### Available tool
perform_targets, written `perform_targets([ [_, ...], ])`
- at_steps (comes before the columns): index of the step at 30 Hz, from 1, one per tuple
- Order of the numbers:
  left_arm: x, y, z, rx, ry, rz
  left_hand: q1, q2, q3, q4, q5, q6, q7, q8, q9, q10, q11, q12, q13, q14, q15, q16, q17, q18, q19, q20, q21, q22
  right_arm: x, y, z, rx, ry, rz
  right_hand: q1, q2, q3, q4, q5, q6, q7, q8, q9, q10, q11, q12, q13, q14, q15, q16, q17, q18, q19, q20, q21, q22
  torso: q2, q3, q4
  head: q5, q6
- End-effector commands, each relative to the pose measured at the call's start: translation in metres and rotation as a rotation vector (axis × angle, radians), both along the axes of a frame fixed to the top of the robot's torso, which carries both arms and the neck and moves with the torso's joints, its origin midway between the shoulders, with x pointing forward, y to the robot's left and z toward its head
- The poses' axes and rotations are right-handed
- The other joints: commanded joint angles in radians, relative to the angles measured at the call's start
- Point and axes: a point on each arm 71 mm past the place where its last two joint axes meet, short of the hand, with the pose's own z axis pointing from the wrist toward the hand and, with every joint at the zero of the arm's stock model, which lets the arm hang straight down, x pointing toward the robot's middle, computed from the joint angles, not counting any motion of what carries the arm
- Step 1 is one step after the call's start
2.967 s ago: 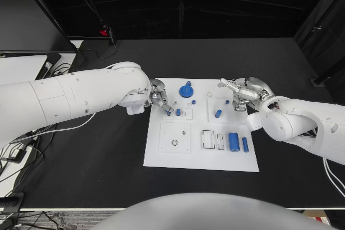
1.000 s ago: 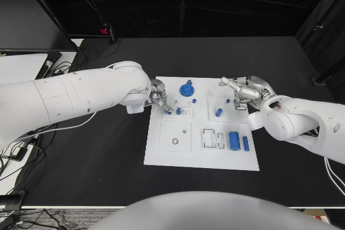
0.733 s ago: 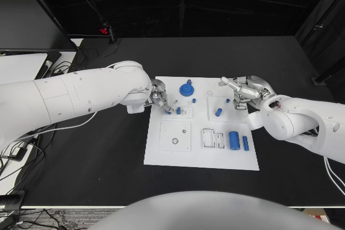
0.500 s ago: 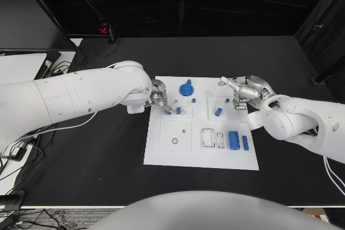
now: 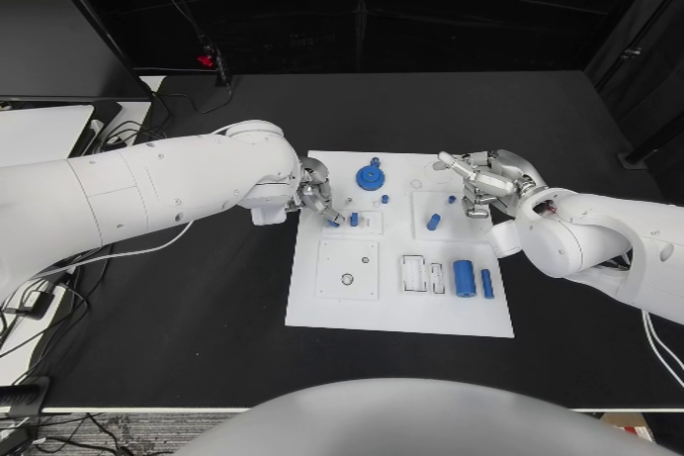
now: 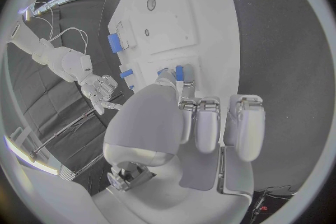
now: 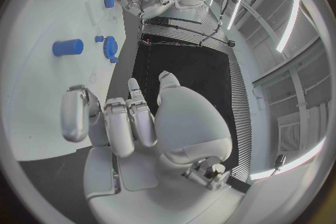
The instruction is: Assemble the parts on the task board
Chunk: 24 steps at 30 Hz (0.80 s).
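Left robot hand (image 5: 316, 196) apparently pinches blue part (image 5: 332, 220) (over task board (image 5: 392, 313)).

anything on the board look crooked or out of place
Nothing stands out. The task board lies flat and square on the table, and the loose blue cylinders lie side by side near its right edge. No spill or damage shows.

Left hand (image 5: 316, 199) pinching; right hand (image 5: 482, 184) curled, holding nothing.
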Motion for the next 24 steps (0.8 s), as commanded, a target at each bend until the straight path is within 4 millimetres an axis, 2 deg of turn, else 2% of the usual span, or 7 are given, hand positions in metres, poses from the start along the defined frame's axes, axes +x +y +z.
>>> perform_targets([
  [1,0.0000,0.0040,-0.0037,0.036,0.001,0.002,0.078,0.082,0.038,-0.029,-0.005,-0.007,-0.003,0.007,0.002,0.112,-0.008,-0.002,0.260,0.105,-0.005,0.001,0.263,-0.006,0.104,-0.002,0.003,0.263,-0.0001,0.0017,0.0013,0.006,-0.009,0.011,0.004,0.002,-0.008,0.000,0.004,-0.006,0.016,0.003,0.002,0.104,0.009,0.003,0.263,0.104,0.004,0.002,0.263,0.011,-0.008,-0.001,-0.003,0.177,0.000,-0.0005,0.0002,0.001,0.000],
  [18,0.0026,0.0066,-0.0029,0.033,-0.024,0.013,0.081,0.081,0.044,-0.030,-0.005,-0.007,-0.003,0.008,0.003,0.112,-0.009,-0.002,0.260,0.105,-0.004,0.001,0.263,-0.006,0.104,-0.001,0.003,0.263,-0.0003,0.0006,0.0010,0.005,-0.009,0.008,0.004,0.002,-0.008,0.000,0.004,-0.006,0.016,0.003,0.002,0.104,0.009,0.003,0.263,0.104,0.004,0.002,0.263,0.011,-0.008,-0.001,-0.003,0.177,0.000,0.0004,0.0002,0.001,0.001],
  [24,0.0028,0.0061,-0.0031,0.032,-0.024,0.011,0.081,0.081,0.045,-0.030,-0.005,-0.007,-0.003,0.009,0.003,0.112,-0.009,-0.002,0.260,0.105,-0.004,0.001,0.263,-0.006,0.104,-0.001,0.003,0.263,-0.0004,0.0008,0.0010,0.005,-0.008,0.009,0.004,0.002,-0.008,0.000,0.004,-0.006,0.016,0.003,0.002,0.104,0.009,0.003,0.263,0.104,0.004,0.002,0.263,0.011,-0.008,-0.001,-0.003,0.177,0.000,-0.0004,-0.0004,0.001,0.000],
])
